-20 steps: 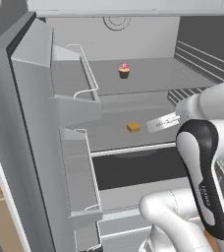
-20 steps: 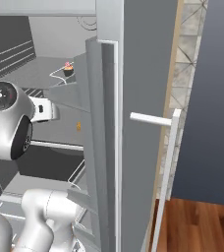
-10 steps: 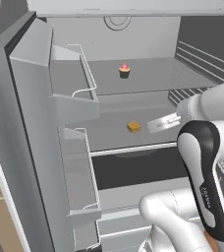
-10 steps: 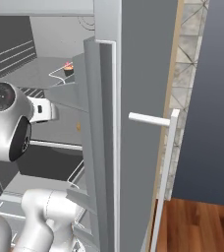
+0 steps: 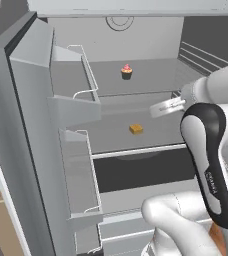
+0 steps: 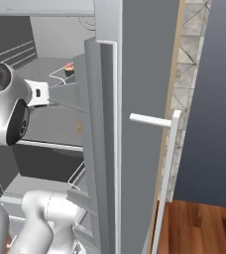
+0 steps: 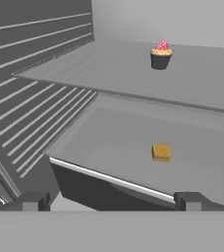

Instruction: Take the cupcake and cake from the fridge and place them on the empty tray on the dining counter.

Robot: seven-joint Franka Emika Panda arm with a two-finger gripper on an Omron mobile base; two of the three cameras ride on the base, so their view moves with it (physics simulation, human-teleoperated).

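In the left base view the fridge (image 5: 31, 125) stands with its left door swung wide, three wire-railed door bins (image 5: 78, 165) stacked on the inner face. Further right, inside the open compartment, the cupcake (image 5: 127, 72) sits upright on the upper shelf (image 5: 151, 80) toward the back wall, and the cake (image 5: 136, 129) lies on the lower shelf (image 5: 111, 135), nearer the front edge — one level below the cupcake and slightly to its right. Right of the cake, the gripper (image 5: 158, 110) reaches in from the white arm (image 5: 208, 150); it hangs above the lower shelf, apart from the cake and touching nothing. In the hand view the two dark fingertips (image 7: 33, 201) sit wide apart at the bottom with nothing between them — the jaws are spread and empty. There the cake (image 7: 160, 152) lies ahead of the gripper (image 7: 111, 202), somewhat toward the right fingertip, while the cupcake (image 7: 160, 54) stands beyond on the higher shelf. In the right base view the right door's edge and its white bar handle (image 6: 167, 168) stand in front, the cupcake (image 6: 69, 69) visible past them.
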